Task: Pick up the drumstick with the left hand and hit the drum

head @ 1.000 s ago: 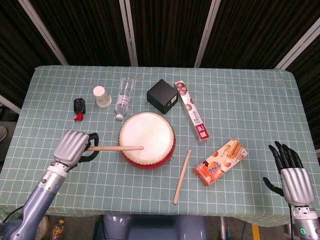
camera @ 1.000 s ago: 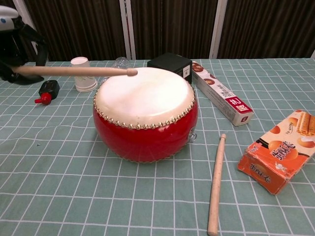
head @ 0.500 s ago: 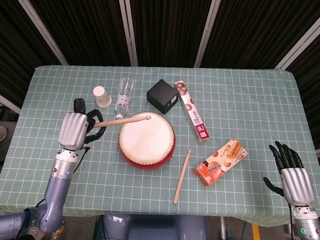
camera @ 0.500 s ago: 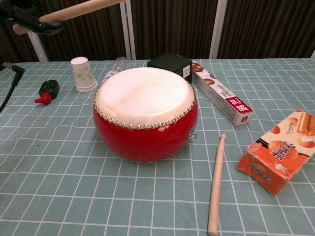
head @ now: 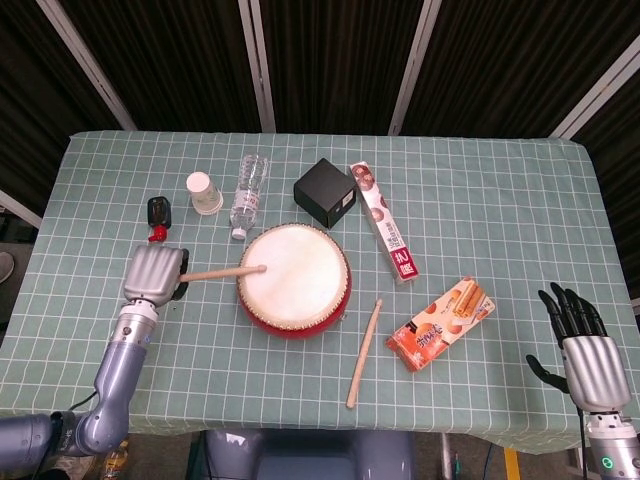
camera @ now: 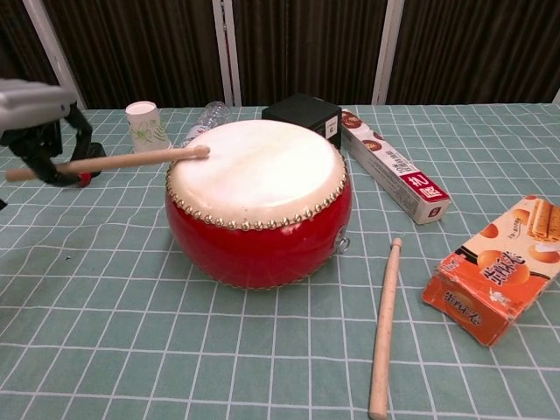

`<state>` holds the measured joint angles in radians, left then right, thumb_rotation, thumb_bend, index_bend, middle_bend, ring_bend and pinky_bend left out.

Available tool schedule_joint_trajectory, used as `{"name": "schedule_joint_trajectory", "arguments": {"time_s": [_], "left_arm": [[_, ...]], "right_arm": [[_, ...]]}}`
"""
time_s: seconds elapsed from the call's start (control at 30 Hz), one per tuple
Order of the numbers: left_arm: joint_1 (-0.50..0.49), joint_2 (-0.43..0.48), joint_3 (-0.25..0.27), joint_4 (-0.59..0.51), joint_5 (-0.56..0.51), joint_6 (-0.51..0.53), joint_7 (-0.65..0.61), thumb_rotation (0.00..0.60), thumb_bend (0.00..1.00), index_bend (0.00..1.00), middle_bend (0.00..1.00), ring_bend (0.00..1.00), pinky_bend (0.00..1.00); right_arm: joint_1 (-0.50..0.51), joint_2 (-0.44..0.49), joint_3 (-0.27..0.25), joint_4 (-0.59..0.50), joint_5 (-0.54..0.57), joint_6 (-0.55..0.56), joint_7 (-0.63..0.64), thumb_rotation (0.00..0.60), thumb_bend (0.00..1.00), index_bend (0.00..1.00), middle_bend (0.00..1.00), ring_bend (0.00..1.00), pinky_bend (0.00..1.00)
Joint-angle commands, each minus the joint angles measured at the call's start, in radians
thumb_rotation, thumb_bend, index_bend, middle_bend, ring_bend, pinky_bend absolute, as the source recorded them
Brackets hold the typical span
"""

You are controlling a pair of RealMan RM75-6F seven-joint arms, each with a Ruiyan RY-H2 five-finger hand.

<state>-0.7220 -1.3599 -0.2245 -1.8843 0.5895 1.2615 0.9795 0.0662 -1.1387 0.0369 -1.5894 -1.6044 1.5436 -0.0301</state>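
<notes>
The drumstick is gripped at its butt end by the left hand, just left of the drum, with its long axis run roughly level to the right and its tip lying at, or just over, the left part of the white drumhead; contact cannot be confirmed from the chest view, where the tip is seen inside the rim. The right hand is kept open and empty, well apart at the table's right edge, so the strike is judged to rest wholly on the left wrist. A second stick is left lying untouched on the cloth right of the drum.

Lab — curtained table setup
</notes>
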Motion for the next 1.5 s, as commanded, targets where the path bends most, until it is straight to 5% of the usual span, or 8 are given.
{"name": "schedule_joint_trajectory", "arguments": {"time_s": [0.03,0.17,0.27,0.43,0.67,0.93,1.33,1.5], "left_arm": [[-0.044,0.042,-0.020,-0.054,-0.064,-0.023,0.016,0.600,0.44,0.78,1.00,1.00,1.00],[0.056,-0.013,-0.044,0.002,0.357,0.075,-0.362,0.600,0.43,0.78,1.00,1.00,1.00],[0.084,-0.027,-0.045,0.036,0.534,0.131,-0.516,0.600,0.43,0.77,1.00,1.00,1.00],[0.100,-0.045,-0.070,0.062,0.705,0.222,-0.654,0.600,0.43,0.78,1.00,1.00,1.00],[0.106,-0.041,-0.105,0.033,0.802,0.280,-0.728,0.600,0.43,0.78,1.00,1.00,1.00],[0.071,-0.055,-0.122,0.040,0.717,0.200,-0.623,0.600,0.43,0.78,1.00,1.00,1.00],[-0.082,0.030,-0.006,-0.028,0.131,-0.103,0.017,0.600,0.42,0.78,1.00,1.00,1.00],[-0.120,0.038,0.024,-0.043,0.025,-0.113,0.092,0.600,0.42,0.78,1.00,1.00,1.00]], "right_arm": [[0.001,0.000,0.000,0.000,0.000,-0.001,-0.002,0.600,0.25,0.00,0.00,0.00,0.12],[0.001,-0.002,0.000,0.000,0.000,-0.001,-0.008,0.600,0.25,0.00,0.00,0.00,0.12],[0.000,-0.002,0.000,-0.002,0.000,-0.001,-0.011,0.600,0.25,0.00,0.00,0.00,0.12],[0.000,-0.003,0.000,0.000,0.000,0.001,-0.012,0.600,0.25,0.00,0.00,0.00,0.12],[0.000,-0.003,0.000,0.000,0.002,-0.001,-0.009,0.600,0.25,0.00,0.00,0.00,0.12],[0.001,-0.003,-0.001,0.000,-0.002,-0.002,-0.014,0.600,0.25,0.00,0.00,0.00,0.12],[0.001,-0.002,-0.001,0.002,-0.002,-0.001,-0.008,0.600,0.25,0.00,0.00,0.00,0.12],[0.000,0.000,-0.001,0.001,-0.002,0.001,-0.006,0.600,0.25,0.00,0.00,0.00,0.12]]}}
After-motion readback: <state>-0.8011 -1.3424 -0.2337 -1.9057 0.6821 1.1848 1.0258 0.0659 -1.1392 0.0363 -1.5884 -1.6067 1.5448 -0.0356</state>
